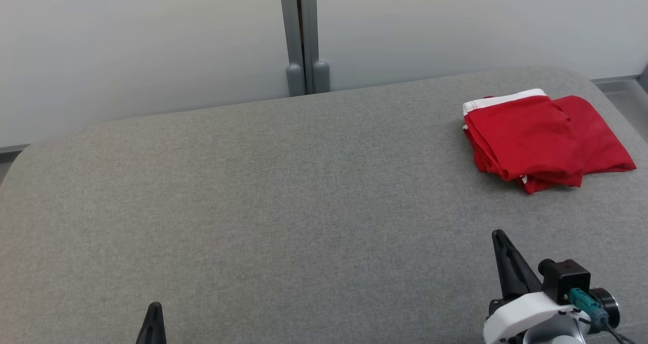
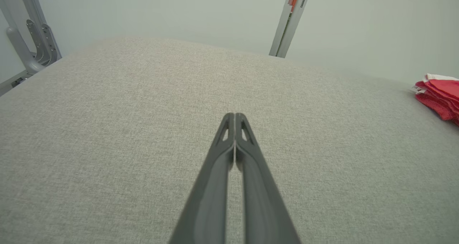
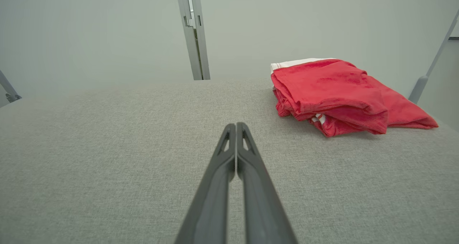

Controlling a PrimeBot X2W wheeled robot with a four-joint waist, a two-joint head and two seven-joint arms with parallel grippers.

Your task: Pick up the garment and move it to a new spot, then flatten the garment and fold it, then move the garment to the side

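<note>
The garment (image 1: 541, 139) is red with a white band along its far edge and lies folded in a thick stack at the far right of the grey padded table (image 1: 283, 192). It appears again in the right wrist view, garment (image 3: 337, 93), ahead and to the right of my fingers, and at the right edge of the left wrist view, garment (image 2: 439, 95). My right gripper (image 1: 500, 238) hovers nearer than the garment, shut with nothing in it; its tips meet at gripper (image 3: 236, 126). Low at the near left, my left gripper (image 1: 154, 308) is also shut and empty, tips together at gripper (image 2: 235, 116).
Pale wall panels stand behind the table, joined by a grey upright post (image 1: 302, 35). A metal frame (image 2: 32, 39) shows off the table's left end. The table's far corners are rounded, and a strip of floor (image 1: 625, 93) shows beyond the right corner.
</note>
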